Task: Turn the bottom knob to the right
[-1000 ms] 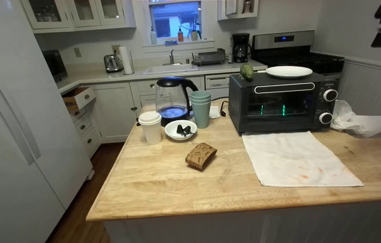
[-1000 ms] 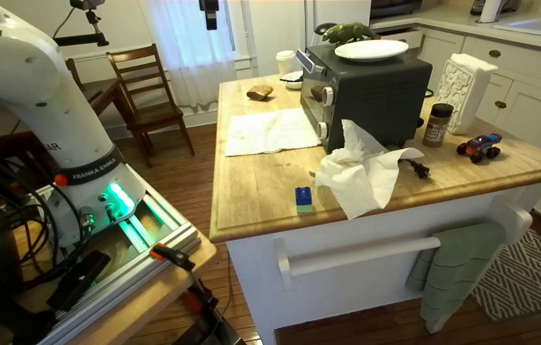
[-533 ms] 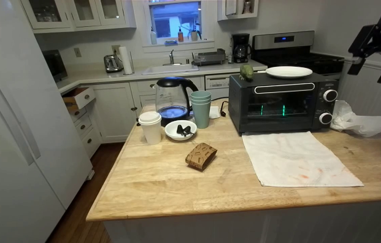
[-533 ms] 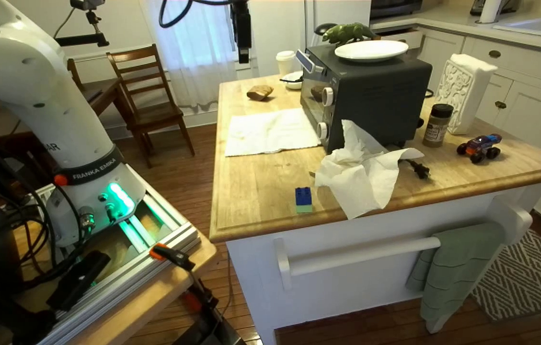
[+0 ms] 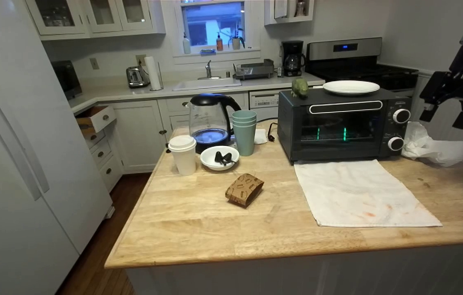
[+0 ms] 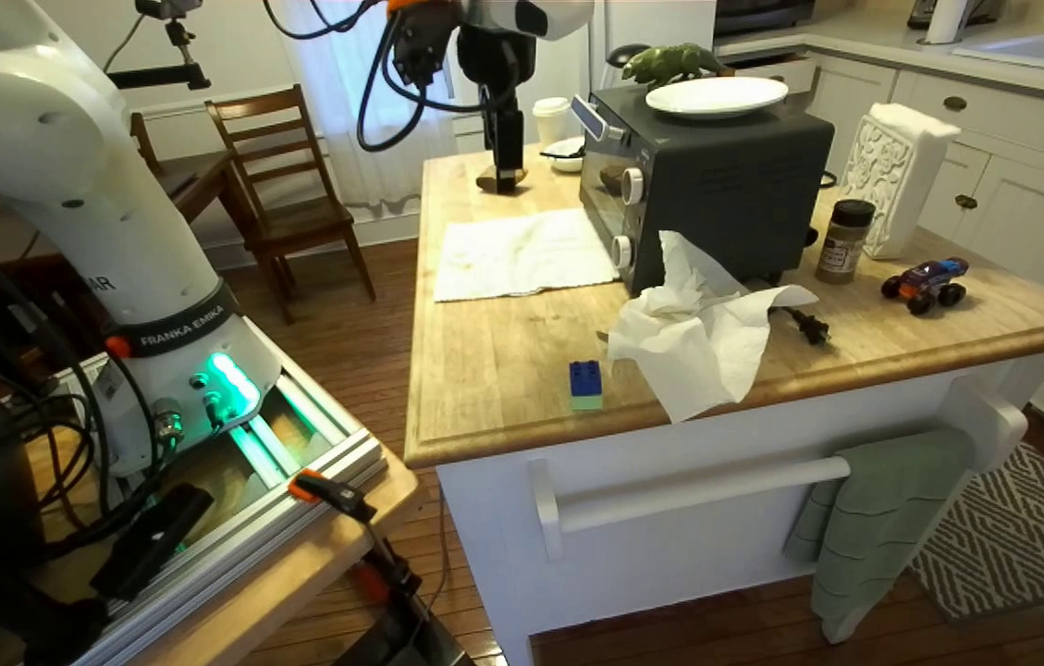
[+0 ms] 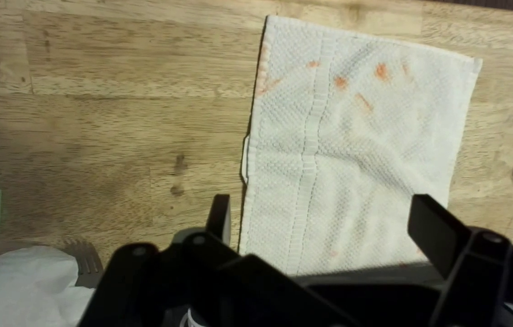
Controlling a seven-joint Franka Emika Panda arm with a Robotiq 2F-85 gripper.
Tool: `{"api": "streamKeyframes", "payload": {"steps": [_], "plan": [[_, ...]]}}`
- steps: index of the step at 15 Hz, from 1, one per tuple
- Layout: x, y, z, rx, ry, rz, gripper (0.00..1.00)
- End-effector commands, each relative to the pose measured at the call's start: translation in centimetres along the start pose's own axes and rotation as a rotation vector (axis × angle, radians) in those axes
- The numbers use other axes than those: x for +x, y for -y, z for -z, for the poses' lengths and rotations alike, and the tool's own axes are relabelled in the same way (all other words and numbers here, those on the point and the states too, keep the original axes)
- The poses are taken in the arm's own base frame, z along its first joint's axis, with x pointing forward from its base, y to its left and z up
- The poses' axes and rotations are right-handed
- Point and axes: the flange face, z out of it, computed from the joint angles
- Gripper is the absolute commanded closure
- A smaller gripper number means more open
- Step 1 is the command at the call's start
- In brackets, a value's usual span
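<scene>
exterior views, both: bench [image 5: 174, 229] carries the dark toaster oven [image 5: 342, 123], its front facing the white towel [image 5: 366, 192]. my pincer [image 5: 443, 119] hangs in front of the oven, jaws spread wide, nothing held, fingers [image 7: 438, 231] pointing down; wrist view shows the towel between them. bottom knob [image 5: 395, 143]: low on the oven's front, just below the upper knob [image 5: 401, 116]. from the pincer it lies lower and back toward the oven's face in both exterior views, well apart. knob points straight out from the oven, turning axis level; any grip bar is too small to tell on my feed. judgement: approach stage. i should bring the pincer down and tip the fingers in line with that axis before gripping and turning right. risk: brushing the upper knob.
</scene>
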Motion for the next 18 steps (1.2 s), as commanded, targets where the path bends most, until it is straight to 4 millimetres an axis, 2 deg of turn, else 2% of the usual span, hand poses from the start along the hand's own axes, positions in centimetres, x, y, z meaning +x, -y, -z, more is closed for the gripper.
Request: {"api": "streamKeyframes", "payload": {"steps": [1,3,9,18], "plan": [[0.0,0.0,0.0,-0.001,0.002,0.000,0.00],[0.0,0.0,0.0,0.000,0.001,0.001,0.00],[2.8,0.3,-3.4,0.008,-0.157,-0.011,0.00],[6.2,-2.3,-8.0,-0.096,-0.351,-0.051,0.00]]}}
